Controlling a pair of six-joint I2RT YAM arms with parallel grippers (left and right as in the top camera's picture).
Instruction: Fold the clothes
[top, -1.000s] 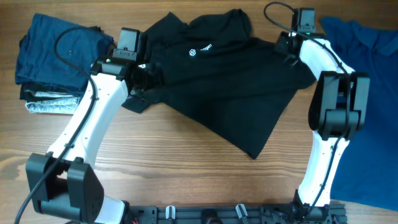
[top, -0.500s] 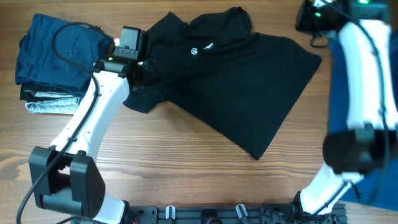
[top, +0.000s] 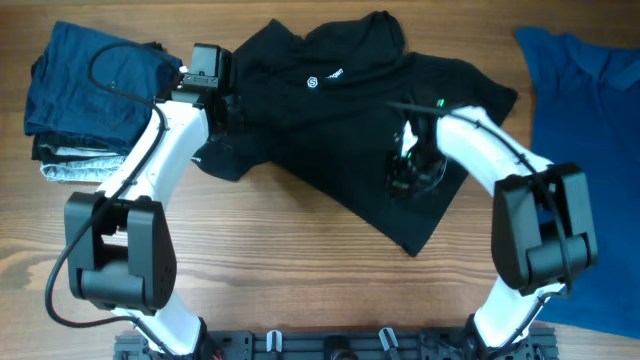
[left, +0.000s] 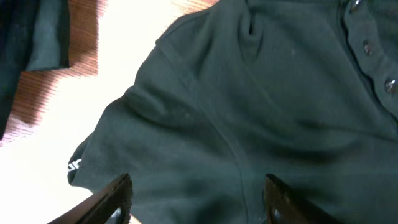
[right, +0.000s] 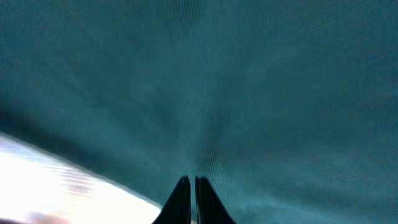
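The black collared shirt (top: 340, 120) lies spread and crumpled across the middle of the table, with its white chest logo (top: 325, 80) facing up. My left gripper (top: 225, 108) is over the shirt's left shoulder and sleeve. In the left wrist view its fingers (left: 196, 199) are wide open above the dark fabric (left: 249, 93), near the button placket. My right gripper (top: 405, 170) is down on the shirt's lower right part. In the right wrist view its fingers (right: 189, 186) are shut together against the fabric (right: 249, 74). The bright blue shirt (top: 585, 150) lies at the right edge.
A stack of folded dark blue and grey clothes (top: 85, 90) sits at the far left. Bare wooden table (top: 280, 260) runs along the front. The arm bases stand at the front edge.
My right arm swung from the shirt's far right corner, out over the blue shirt, then down onto the shirt's lower right part. My left arm shifted slightly to the left and came lower.
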